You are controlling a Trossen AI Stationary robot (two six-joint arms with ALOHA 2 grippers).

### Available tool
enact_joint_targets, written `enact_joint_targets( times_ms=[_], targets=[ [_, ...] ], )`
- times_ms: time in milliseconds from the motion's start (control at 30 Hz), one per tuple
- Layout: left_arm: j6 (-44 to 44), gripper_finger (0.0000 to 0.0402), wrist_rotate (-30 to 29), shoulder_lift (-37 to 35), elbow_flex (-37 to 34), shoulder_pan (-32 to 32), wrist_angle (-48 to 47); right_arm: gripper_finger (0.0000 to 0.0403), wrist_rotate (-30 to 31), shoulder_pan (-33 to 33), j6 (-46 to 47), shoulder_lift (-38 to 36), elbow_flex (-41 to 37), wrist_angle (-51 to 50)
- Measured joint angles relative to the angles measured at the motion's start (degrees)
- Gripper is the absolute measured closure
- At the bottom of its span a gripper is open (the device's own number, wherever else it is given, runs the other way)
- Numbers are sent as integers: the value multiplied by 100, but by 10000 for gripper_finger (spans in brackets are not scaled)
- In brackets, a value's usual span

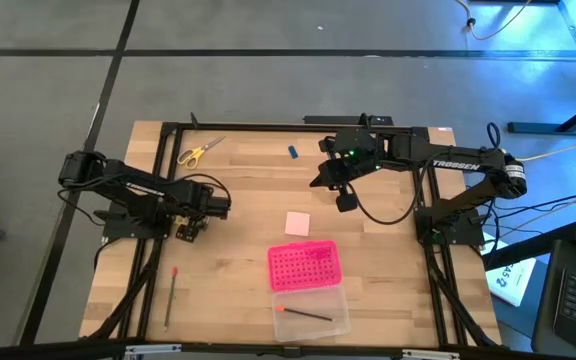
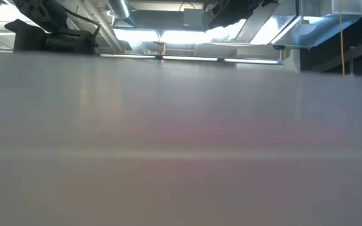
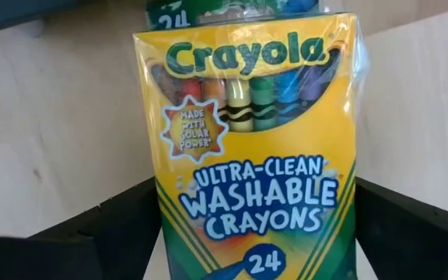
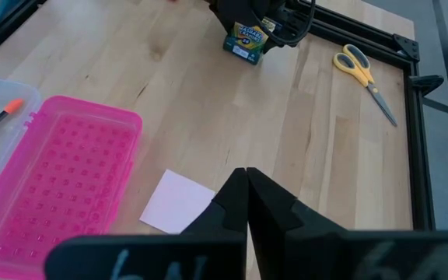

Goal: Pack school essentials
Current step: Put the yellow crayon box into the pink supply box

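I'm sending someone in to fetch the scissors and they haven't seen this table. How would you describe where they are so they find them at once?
Start at the wooden table and go to its far left corner, by the black frame rail. The scissors lie flat there, alone, beyond the left gripper that stands around the crayon box. Their yellow handles and grey blades set them apart from the small blue piece farther along that edge.

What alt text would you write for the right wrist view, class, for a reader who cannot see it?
The right claw, shut, hangs over a wooden table well above a pale pink pad. An open pink dotted box lies beside it; farther off, the left claw stands at a crayon box, with yellow scissors nearby.
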Motion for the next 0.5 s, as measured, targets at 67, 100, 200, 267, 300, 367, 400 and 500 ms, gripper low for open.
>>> enact_joint_targets(
  times_ms=[67,100,200,267,300,367,400,500],
  targets=[
    [-1,47,-8,0,1,-13,0,397,0,-2,0,0,0,0],
    [2,54,-9,-1,0,-15,0,397,0,-2,0,0,0,0],
    [178,79,-1,-2,2,-16,2,397,0,-2,0,0,0,0],
    [405,93,-9,-2,2,-16,16,397,0,0,0,0,0,0],
    [533,98,-14,-2,2,-16,29,397,0,-1,0,0,0,0],
    [833,106,-19,-4,2,-16,78,397,0,0,0,0,0,0],
    [987,108,-23,-7,2,-16,101,397,0,-1,0,0,0,0],
    [1424,109,-25,-7,2,-16,182,397,0,-1,0,0,0,0]
  ],
)
